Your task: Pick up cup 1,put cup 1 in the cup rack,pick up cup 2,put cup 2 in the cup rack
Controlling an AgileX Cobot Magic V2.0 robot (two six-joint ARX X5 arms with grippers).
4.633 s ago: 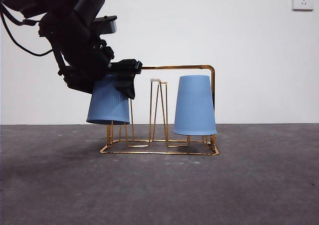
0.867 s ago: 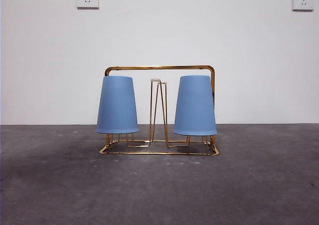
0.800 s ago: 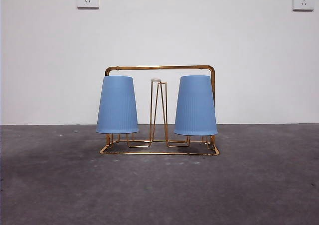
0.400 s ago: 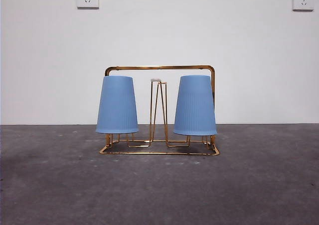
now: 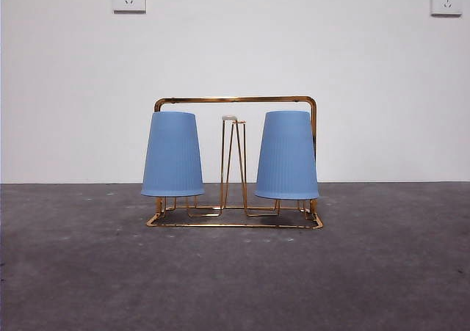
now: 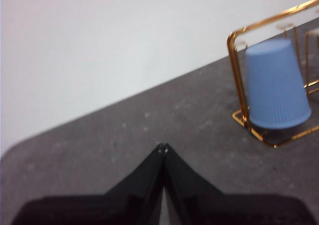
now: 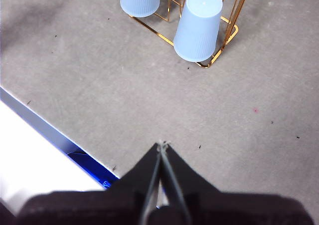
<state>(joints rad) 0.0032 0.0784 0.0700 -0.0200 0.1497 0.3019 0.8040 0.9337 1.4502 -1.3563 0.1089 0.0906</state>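
On gold wire cup rack [image 5: 235, 100], two ribbed blue cups [image 5: 172, 153] [image 5: 287, 155] inverted, seemingly plastic, both end effectors [image 6: 163, 147] [image 7: 162, 145] closed, empty.

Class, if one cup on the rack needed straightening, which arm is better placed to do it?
Probably the left: its shut gripper sits low beside the rack, near the cup at that end. The right gripper, also shut, looks down from higher and farther back.

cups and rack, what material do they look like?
Cups: matte light-blue plastic by the look, with fine vertical ribbing and no glare; could be coated paper. Rack: thin metal wire with a shiny gold finish, showing bright highlights along the frame.
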